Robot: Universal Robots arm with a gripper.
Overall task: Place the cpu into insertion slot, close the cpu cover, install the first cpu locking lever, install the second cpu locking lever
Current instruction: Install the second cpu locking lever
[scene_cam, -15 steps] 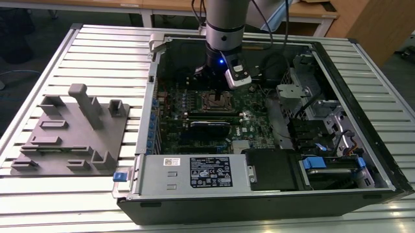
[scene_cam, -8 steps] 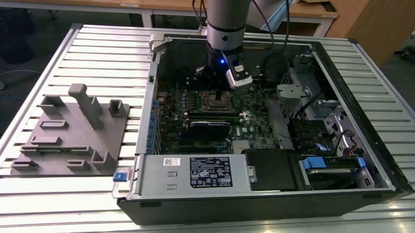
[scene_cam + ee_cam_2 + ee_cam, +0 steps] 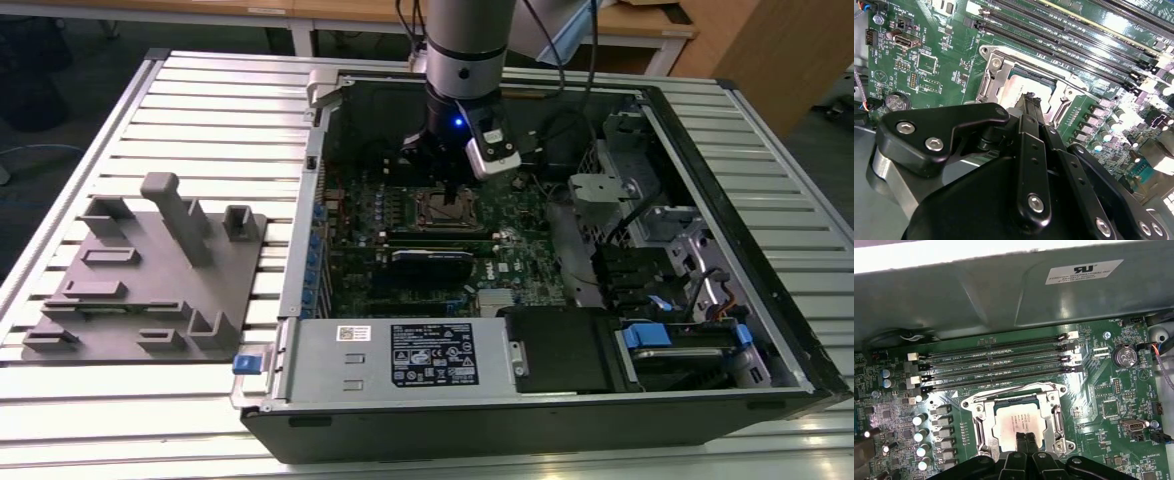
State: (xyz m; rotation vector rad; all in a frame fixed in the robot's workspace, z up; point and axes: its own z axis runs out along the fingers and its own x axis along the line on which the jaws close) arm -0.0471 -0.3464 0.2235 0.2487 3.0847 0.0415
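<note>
The cpu [image 3: 1015, 416] lies flat in the insertion slot [image 3: 447, 208] on the green motherboard, its silver-grey face [image 3: 1021, 91] up. The cpu cover [image 3: 1056, 416], a silvery frame, lies down around the chip, which shows through its window. The frame's corner [image 3: 992, 75] is seen in the second wrist view. My gripper [image 3: 1024, 437] stands over the chip's near edge with its black fingers [image 3: 1030, 107] pressed together and nothing between them. Whether the tips touch the chip cannot be told. In the exterior view my gripper [image 3: 438, 172] hangs just above the socket.
Several long black memory slots [image 3: 999, 367] run beside the socket, with the grey case wall [image 3: 1004, 290] behind them. A coin battery [image 3: 1124, 356] and capacitors [image 3: 924, 435] stand nearby. A black expansion card [image 3: 434, 257], the power supply [image 3: 400, 355] and a grey fixture plate [image 3: 147, 280] are also there.
</note>
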